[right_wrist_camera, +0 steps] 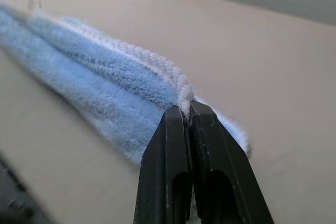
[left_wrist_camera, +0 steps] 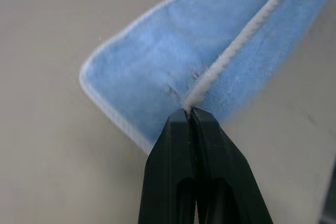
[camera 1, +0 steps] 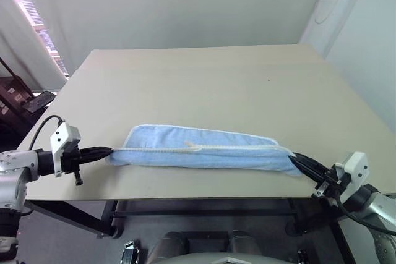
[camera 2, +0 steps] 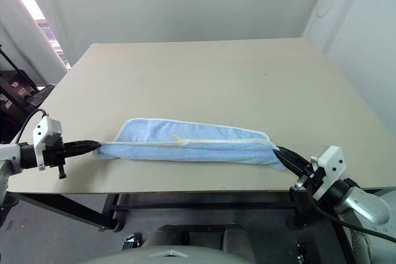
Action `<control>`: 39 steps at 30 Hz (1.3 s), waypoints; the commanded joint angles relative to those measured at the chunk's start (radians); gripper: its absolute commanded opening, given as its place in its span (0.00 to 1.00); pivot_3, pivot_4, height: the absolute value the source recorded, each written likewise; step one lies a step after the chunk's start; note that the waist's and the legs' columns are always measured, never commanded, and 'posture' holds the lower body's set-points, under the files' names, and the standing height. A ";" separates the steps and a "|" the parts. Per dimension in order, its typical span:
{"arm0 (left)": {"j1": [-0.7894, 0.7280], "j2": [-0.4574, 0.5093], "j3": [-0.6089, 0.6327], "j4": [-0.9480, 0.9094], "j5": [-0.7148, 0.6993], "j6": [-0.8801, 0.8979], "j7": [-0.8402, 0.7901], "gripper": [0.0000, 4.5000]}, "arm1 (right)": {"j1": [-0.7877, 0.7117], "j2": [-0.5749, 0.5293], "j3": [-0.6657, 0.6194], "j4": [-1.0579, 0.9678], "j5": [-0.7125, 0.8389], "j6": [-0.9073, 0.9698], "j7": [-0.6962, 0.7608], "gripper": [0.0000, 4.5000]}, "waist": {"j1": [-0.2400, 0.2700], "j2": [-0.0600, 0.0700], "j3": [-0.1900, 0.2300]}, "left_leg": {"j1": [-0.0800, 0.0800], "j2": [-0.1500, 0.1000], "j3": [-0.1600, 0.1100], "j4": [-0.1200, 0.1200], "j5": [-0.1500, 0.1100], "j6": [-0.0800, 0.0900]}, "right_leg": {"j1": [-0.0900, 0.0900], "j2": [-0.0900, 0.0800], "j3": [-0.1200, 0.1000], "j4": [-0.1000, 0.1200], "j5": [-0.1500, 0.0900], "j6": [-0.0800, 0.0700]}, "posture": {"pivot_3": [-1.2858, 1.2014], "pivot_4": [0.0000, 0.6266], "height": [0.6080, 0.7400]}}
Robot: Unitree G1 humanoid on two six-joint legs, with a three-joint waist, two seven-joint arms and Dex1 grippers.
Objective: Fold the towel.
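Note:
The light-blue towel with white stitched edging lies stretched into a long folded strip near the front edge of the beige table. My left gripper is shut on the towel's left end, its black fingers pinching the white edging. At the other end my right gripper is shut on the towel, clamping the corded hem. Part of the strip rests on the tabletop between the two grippers.
The table's front edge runs just below the towel. A white wall and curtain stand behind the table. Dark furniture sits to the left of the table.

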 commanded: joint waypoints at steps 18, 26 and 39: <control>-0.487 -0.189 -0.099 0.635 0.216 -0.297 0.162 0.01 | -0.349 0.082 0.195 0.346 -0.184 -0.099 -0.054 0.00 | 0.000 -0.004 -0.002 | 0.002 -0.002 0.002 0.002 0.000 0.004 | 0.000 0.004 0.001 0.001 0.014 0.005 | 0.52 0.00 1.00; -0.523 -0.214 -0.091 0.713 0.234 -0.347 0.232 0.01 | -0.386 0.097 0.187 0.418 -0.205 -0.114 -0.089 0.00 | 0.001 -0.005 -0.002 | 0.002 -0.002 0.002 0.004 0.000 0.004 | 0.000 0.004 0.001 0.002 0.014 0.007 | 0.52 0.00 1.00; -0.572 -0.263 -0.105 0.789 0.289 -0.422 0.364 0.01 | -0.440 0.117 0.177 0.502 -0.216 -0.181 -0.136 0.00 | 0.000 -0.005 -0.002 | 0.003 -0.002 0.002 0.004 0.001 0.004 | 0.000 0.005 0.002 0.006 0.014 0.007 | 0.52 0.00 1.00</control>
